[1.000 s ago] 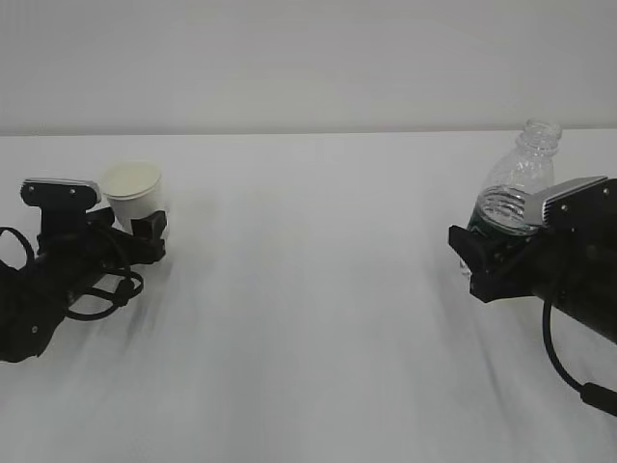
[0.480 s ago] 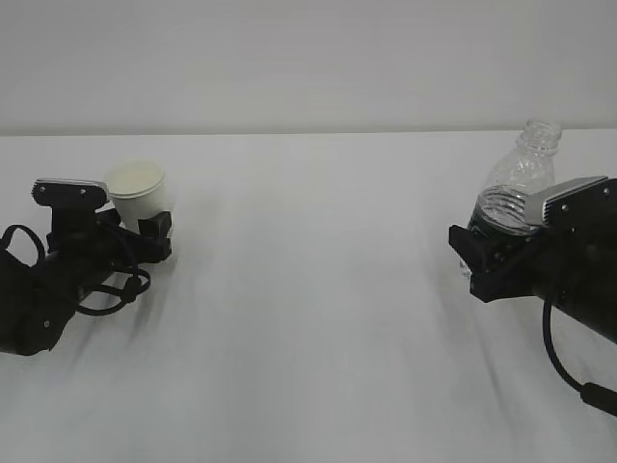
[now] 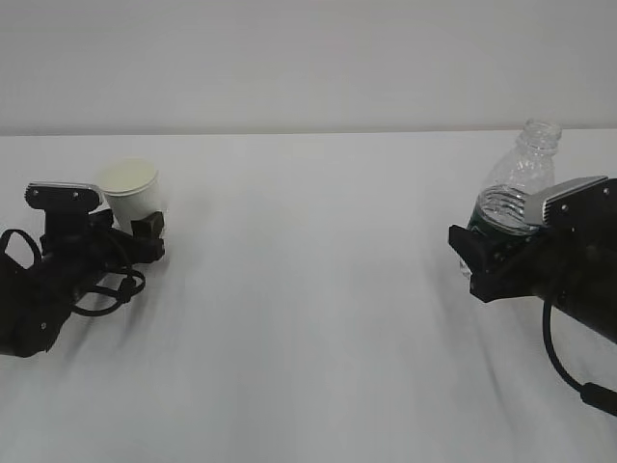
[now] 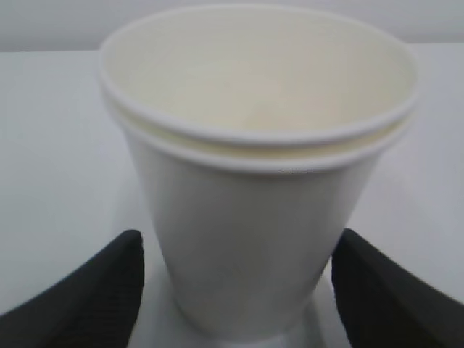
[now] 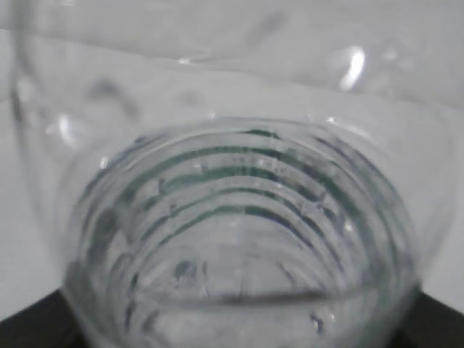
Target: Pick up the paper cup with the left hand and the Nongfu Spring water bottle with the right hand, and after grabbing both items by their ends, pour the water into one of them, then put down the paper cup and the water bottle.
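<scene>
A plain white bench point(image 3: 318, 318) is seen, backed by a pale wall point(image 3: 308, 58). Near its left edge, one paper cup point(image 3: 132, 191) stands upright between the wide-spread left pincer point(image 3: 125, 236). Near the right edge, one Nongfu Spring water bottle point(image 3: 516, 193) is clasped by the right pincer point(image 3: 482, 256).

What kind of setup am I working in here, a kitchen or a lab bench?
Most likely a bare lab or test bench, not a kitchen: a plain white tabletop against a blank pale wall, holding only a paper cup and a clear water bottle.
</scene>
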